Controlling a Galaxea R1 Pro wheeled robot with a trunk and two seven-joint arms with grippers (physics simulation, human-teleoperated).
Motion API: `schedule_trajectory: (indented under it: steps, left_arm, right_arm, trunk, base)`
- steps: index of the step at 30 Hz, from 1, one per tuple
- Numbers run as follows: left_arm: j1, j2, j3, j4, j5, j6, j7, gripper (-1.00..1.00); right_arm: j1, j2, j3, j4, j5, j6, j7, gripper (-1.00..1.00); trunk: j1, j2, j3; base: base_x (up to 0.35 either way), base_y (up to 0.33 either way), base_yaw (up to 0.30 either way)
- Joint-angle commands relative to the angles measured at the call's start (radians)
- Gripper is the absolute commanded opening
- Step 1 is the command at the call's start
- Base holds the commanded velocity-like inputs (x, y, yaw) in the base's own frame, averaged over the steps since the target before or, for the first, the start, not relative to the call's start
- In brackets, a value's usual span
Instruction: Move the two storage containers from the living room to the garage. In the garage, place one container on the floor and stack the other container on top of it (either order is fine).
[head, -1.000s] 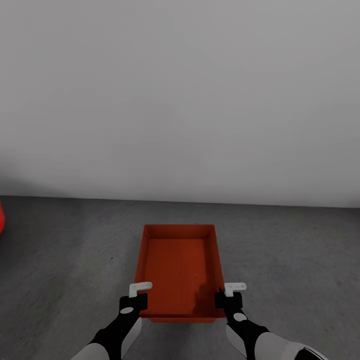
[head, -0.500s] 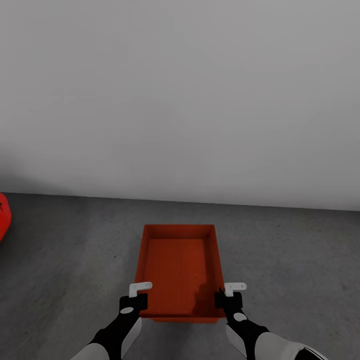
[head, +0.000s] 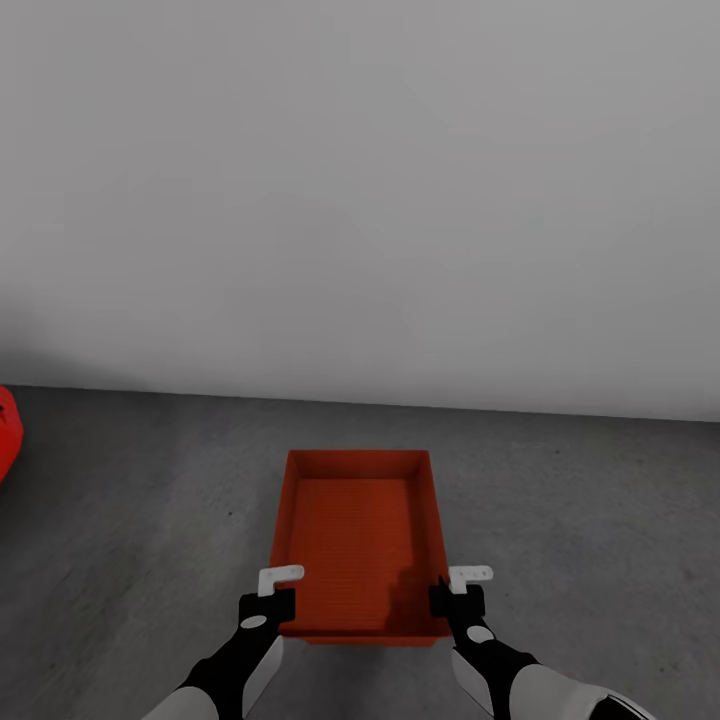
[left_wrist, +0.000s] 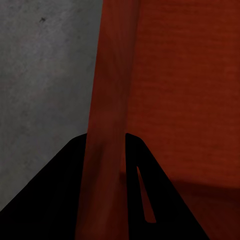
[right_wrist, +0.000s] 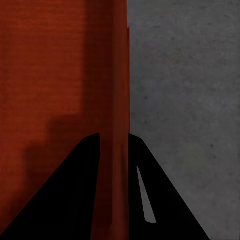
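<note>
Orange-red box with thin walls (head: 358, 540) above dark grey speckled floor (head: 580, 500), near plain grey wall (head: 360, 200); left gripper (head: 268, 605) pinching its left wall, right gripper (head: 457, 598) pinching its right wall

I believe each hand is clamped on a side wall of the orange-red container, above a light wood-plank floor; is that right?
Not quite: the floor is dark grey speckled concrete, not wood planks, as the head view shows. The rest holds: the left hand and right hand each clamp a side wall of the container.
</note>
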Motion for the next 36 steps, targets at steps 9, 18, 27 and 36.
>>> schedule_trajectory:
  steps: [9,18,27,36]
  left_arm:
    - [0.0,0.044,0.026,0.004,0.016,0.0,0.081,-1.0]
    - [0.0,0.044,0.024,-0.005,0.015,-0.001,0.082,-1.0]
    - [0.0,0.044,0.023,-0.005,0.016,-0.001,0.082,-1.0]
    - [0.0,0.044,0.023,-0.005,0.016,-0.001,0.083,-1.0]
  right_arm:
    - [-0.001,-0.007,-0.049,-0.001,-0.004,-0.016,0.001,-1.0]
    - [-0.001,-0.007,-0.049,-0.001,-0.004,-0.017,0.001,-1.0]
    - [-0.001,-0.007,-0.049,-0.001,-0.004,-0.017,0.001,-1.0]
    - [-0.001,-0.006,-0.049,-0.001,-0.004,-0.017,0.001,-1.0]
  trunk:
    - [0.0,0.0,-0.001]
    - [0.0,0.0,-0.001]
    - [0.0,0.0,-0.001]
    - [0.0,0.0,-0.001]
  base:
    - [0.015,0.0,0.0]
    - [0.085,-0.032,0.0]
    - [0.005,-0.002,-0.001]
    - [0.0,0.0,-0.103]
